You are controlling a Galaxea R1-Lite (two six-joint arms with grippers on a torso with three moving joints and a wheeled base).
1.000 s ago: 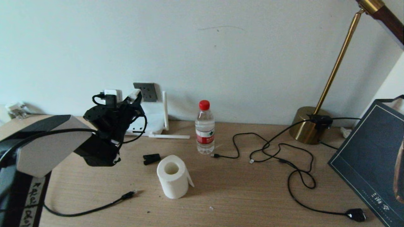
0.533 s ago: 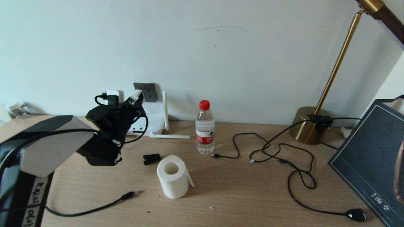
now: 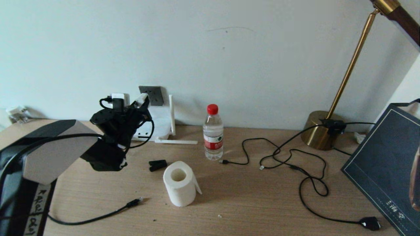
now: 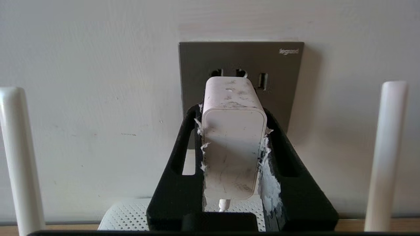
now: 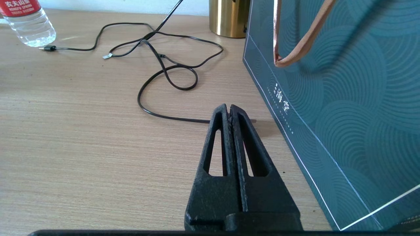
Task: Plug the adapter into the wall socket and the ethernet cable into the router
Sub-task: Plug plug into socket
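Head view: left gripper (image 3: 139, 102) raised near the wall over the router (image 3: 154, 126), carrying the adapter (image 3: 141, 97) just beside the wall socket (image 3: 151, 95). Ethernet cable (image 3: 98, 216) lying on the desk (image 3: 249, 203) well apart from the router, plug tip near a toilet roll (image 3: 179, 183). Also on the desk: 1 small black clip (image 3: 157, 164), 1 water bottle (image 3: 213, 132), thin black cables (image 3: 295, 164), a brass lamp (image 3: 323, 129).

Left wrist view: fingers (image 4: 178, 157) clamped on both sides of the adapter (image 4: 233, 137), its front end close against the socket (image 4: 285, 85) plate below the upper holes; whether the prongs are in cannot be told. 2 router antennas (image 4: 384, 154) upright either side.

Right wrist view: right gripper (image 5: 229, 111) low over the desk beside a teal gift bag (image 5: 344, 98), fingers pressed together, empty.
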